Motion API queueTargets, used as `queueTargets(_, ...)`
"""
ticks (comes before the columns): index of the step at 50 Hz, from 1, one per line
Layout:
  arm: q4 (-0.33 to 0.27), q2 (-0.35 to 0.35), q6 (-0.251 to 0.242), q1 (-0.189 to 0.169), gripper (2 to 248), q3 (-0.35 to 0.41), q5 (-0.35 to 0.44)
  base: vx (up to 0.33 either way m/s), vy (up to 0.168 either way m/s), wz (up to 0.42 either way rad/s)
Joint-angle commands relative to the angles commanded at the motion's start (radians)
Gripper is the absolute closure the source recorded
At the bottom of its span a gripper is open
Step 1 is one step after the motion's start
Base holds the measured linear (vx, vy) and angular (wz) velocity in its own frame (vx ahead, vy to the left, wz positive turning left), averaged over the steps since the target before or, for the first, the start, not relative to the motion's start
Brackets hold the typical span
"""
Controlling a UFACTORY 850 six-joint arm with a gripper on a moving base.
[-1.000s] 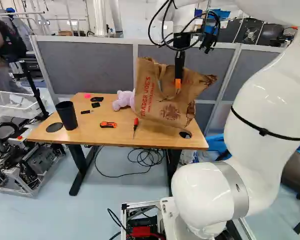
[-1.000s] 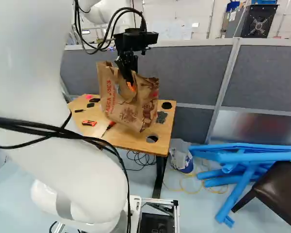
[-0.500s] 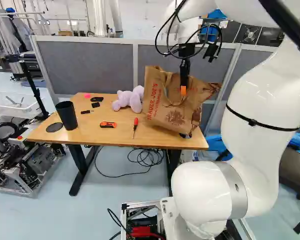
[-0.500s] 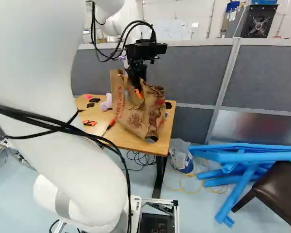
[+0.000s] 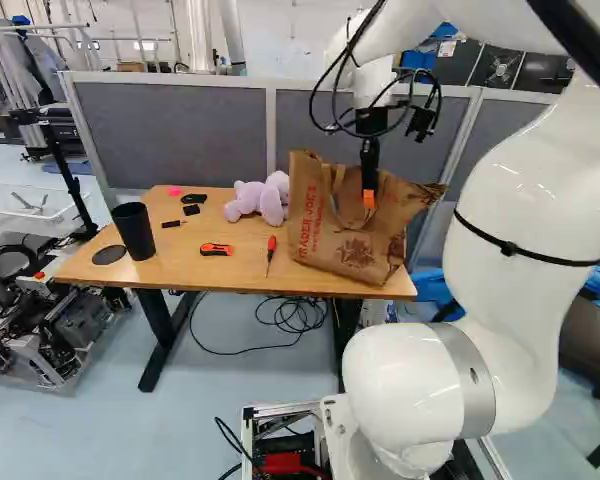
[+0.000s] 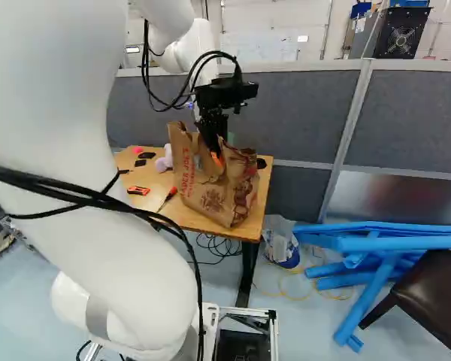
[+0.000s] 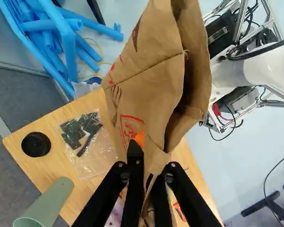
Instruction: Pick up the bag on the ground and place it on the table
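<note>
Your jaws stand close together, pinching the handle [image 5: 332, 190] of the paper bag [image 5: 355, 230], with an orange pad [image 7: 140, 138] showing against the brown paper in the wrist view. The bag hangs down right below the jaws, mouth up and a little tilted, with its bottom at the bench [image 5: 185, 275] near the front of the right end; you can't tell from here how much of the bench carries it. Beyond the jaws, on the side away from the base, you have a green tumbler [image 7: 49, 203], a clear pouch of dark pieces [image 7: 80, 132] and, farther right, a round black cap [image 7: 36, 144]. Left of the jaws and closer to the base lies a red screwdriver [image 5: 271, 250], just beside the bag, and a lilac plush toy [image 5: 260, 198] sits left of the jaws toward the back. Farther left you get an orange cutter [image 5: 216, 249], some small black parts [image 5: 191, 210], then a black cup [image 5: 133, 230] beside a dark disc [image 5: 109, 255]. Down on the floor, right of the jaws, there's a white sack [image 6: 279, 244], and just to its right a heap of blue tubes [image 6: 376, 242]. Behind everything stands a grey partition [image 5: 170, 130].
</note>
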Motion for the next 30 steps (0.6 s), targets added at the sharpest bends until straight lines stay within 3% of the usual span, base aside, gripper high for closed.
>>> queueTargets(30, -0.015, -0.047, 0.0, 0.001, 222, 0.004, 0.045, 0.0, 0.0, 0.0)
